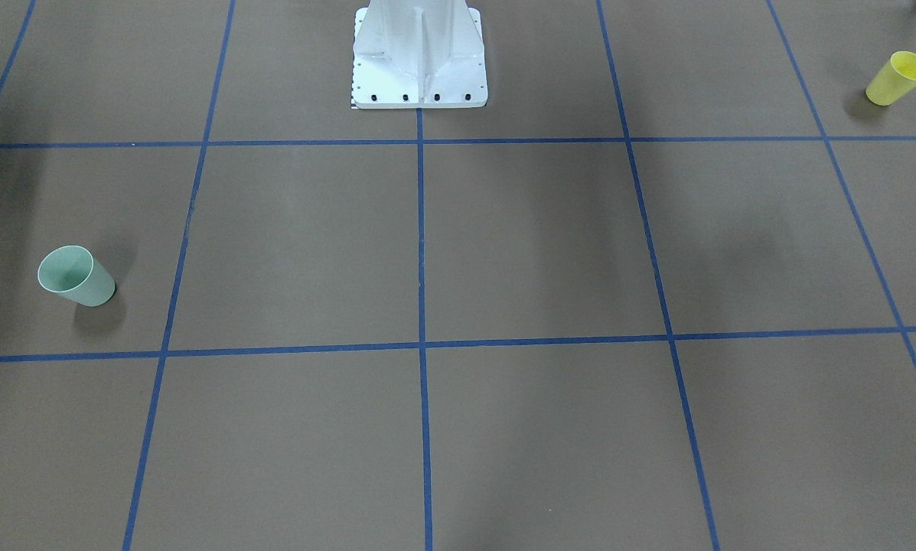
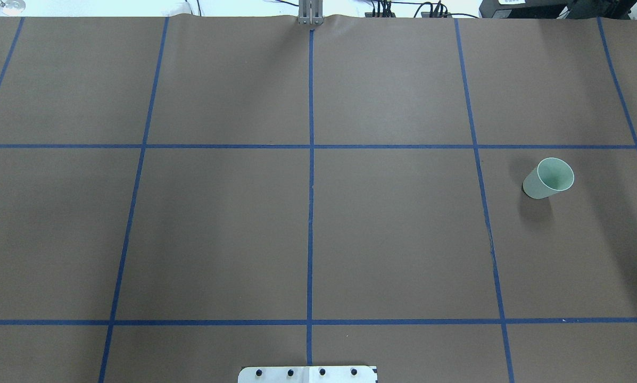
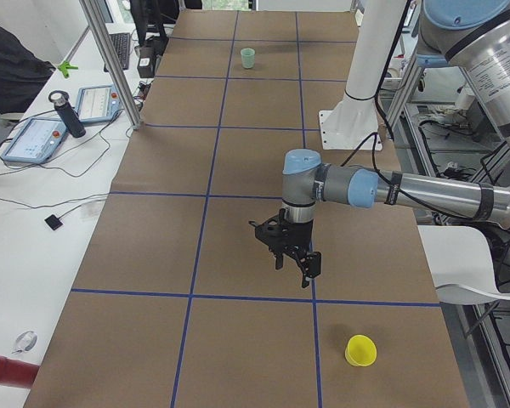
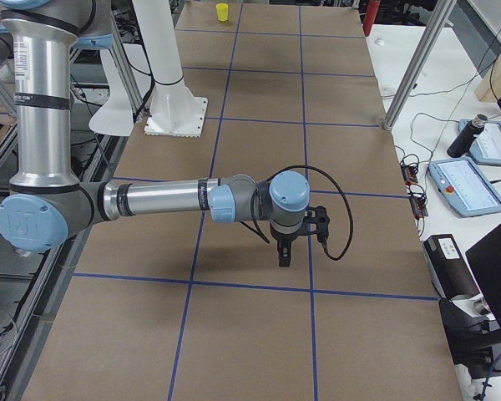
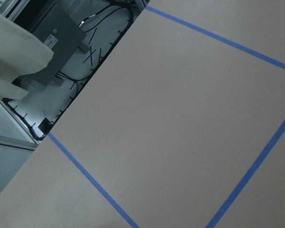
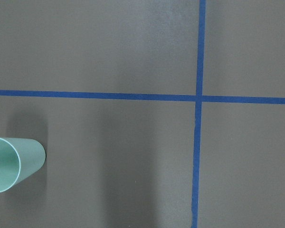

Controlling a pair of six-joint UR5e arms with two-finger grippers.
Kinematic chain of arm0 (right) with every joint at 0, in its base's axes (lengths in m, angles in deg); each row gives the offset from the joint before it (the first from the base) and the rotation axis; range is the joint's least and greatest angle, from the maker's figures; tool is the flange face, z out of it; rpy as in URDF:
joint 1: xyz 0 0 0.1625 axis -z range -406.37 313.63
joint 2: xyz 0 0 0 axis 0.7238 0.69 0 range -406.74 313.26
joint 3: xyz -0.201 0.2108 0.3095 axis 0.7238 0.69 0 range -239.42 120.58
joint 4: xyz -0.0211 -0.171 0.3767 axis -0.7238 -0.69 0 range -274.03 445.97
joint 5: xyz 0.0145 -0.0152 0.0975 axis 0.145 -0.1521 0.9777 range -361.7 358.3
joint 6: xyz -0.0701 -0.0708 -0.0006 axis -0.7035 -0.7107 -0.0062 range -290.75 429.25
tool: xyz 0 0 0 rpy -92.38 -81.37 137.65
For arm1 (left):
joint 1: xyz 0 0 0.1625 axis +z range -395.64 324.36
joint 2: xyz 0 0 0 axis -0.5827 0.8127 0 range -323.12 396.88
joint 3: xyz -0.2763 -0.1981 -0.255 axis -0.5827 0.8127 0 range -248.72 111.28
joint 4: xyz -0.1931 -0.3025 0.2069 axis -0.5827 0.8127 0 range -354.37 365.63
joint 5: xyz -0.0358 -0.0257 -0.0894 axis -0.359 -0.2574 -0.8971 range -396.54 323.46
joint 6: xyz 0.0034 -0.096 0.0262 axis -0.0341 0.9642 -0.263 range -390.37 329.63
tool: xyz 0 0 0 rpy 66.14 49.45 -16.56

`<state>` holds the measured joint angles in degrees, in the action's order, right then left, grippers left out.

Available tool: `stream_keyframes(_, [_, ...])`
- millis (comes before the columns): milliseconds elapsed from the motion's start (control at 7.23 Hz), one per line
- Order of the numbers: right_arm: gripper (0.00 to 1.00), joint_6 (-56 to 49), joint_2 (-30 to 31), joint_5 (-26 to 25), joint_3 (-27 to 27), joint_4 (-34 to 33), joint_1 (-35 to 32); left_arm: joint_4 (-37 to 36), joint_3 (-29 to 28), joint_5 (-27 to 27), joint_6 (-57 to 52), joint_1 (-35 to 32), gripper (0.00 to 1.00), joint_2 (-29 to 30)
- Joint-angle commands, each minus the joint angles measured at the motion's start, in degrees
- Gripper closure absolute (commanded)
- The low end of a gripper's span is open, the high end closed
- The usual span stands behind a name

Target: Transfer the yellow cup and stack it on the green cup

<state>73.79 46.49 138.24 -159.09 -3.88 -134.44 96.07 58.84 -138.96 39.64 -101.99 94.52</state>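
Observation:
The yellow cup stands upright near the table's end on my left side; it also shows in the exterior left view and far off in the exterior right view. The green cup stands upright on my right side, also in the overhead view and at the left edge of the right wrist view. My left gripper hangs above the table, apart from the yellow cup. My right gripper hangs above the table. Both show only in side views, and both are open.
The brown table carries a grid of blue tape lines. The white robot base stands at the table's near-robot edge. A side bench holds tablets and a dark bottle. A metal post stands at the table's far edge.

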Motion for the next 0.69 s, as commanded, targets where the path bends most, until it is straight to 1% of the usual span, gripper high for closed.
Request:
stream_keyframes(0, [0.00,-0.05,1.07,1.99,0.18,0.02,0.00,-0.18,0.06,4.23,15.25,8.74,0.00,-3.84])
stream_keyframes(138, [0.00,-0.23,1.34,3.14,0.00,0.20,0.00,-1.40,-0.03,6.42,26.47,15.74,0.00,-4.99])
stream_keyframes(277, [0.00,-0.14,1.25,3.15,-0.26,0.20,0.00,-5.93,-0.12,6.62,38.67,23.47,0.00,-4.83])
stream_keyframes(415, [0.00,-0.14,0.90,3.06,-0.44,0.29,0.00,-8.24,-0.12,6.53,48.02,28.16,0.00,-4.91])
stream_keyframes(554, [0.00,-0.14,0.64,3.06,-0.52,0.29,0.00,-11.22,-0.81,6.53,52.98,29.43,0.00,-4.91])
